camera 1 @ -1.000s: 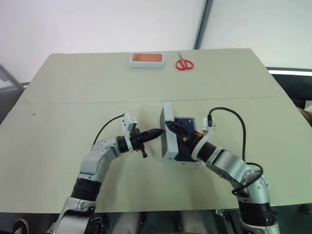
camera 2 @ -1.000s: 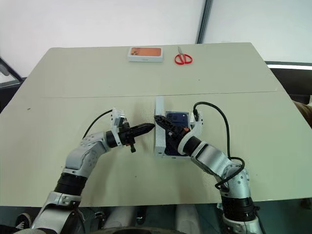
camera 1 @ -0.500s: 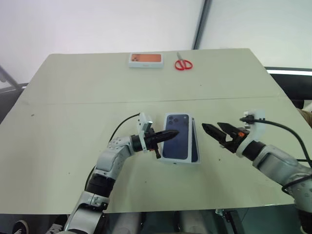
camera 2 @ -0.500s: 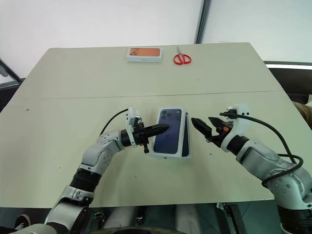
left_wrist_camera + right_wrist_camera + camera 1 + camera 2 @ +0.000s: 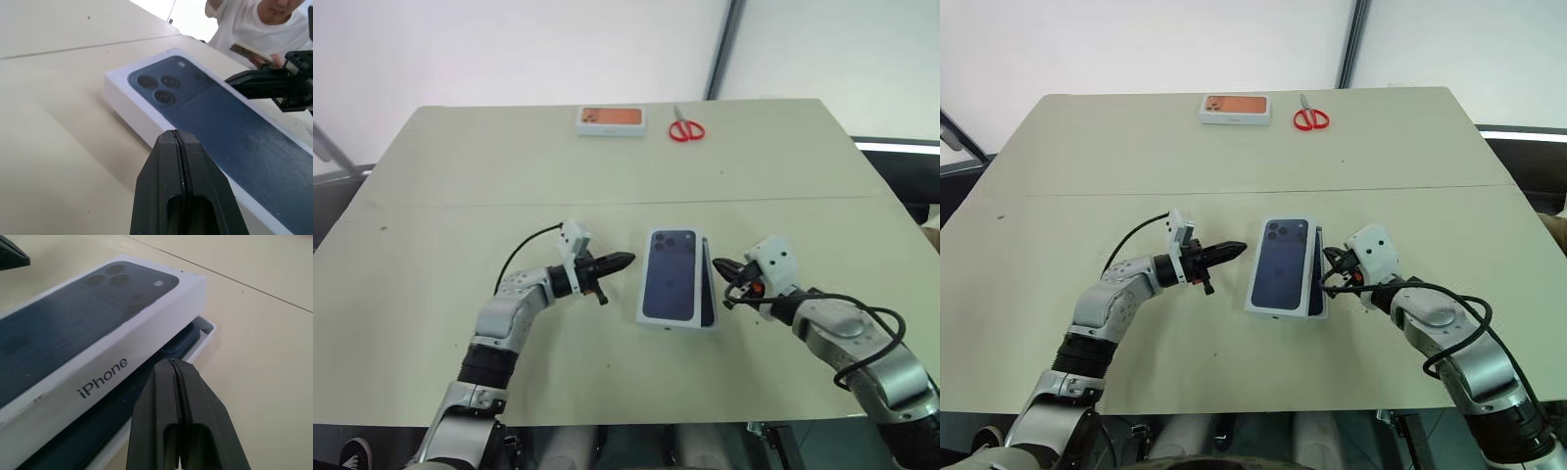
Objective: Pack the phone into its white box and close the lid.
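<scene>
Since a second ago the lid (image 5: 672,275) has gone from standing on edge to lying printed side up, skewed over the white box (image 5: 708,294), and the right claw (image 5: 728,268), then spread wide inside it, has drawn out to the right and snapped together; the left claw (image 5: 619,261) has pulled back a little to the left.

From the head views, the lid rests on the white box, which shows as a strip along its right edge, and a dark band of the phone (image 5: 707,285) lies in that strip. The left claw, pinched tight and empty, hangs just left of the lid, apart from it. The right claw, also pinched with nothing in it, points at the exposed right side, very near it. A small white box with an orange top (image 5: 610,119) and red scissors (image 5: 684,129) lie well apart at the far edge.

The left wrist view looks across the lid's camera print to the right claw beyond and a person in a white shirt (image 5: 254,24).

The right wrist view shows the lid's side, lettered "iPhone", raised above the phone (image 5: 181,340) lying in the white box (image 5: 205,330) underneath.
</scene>
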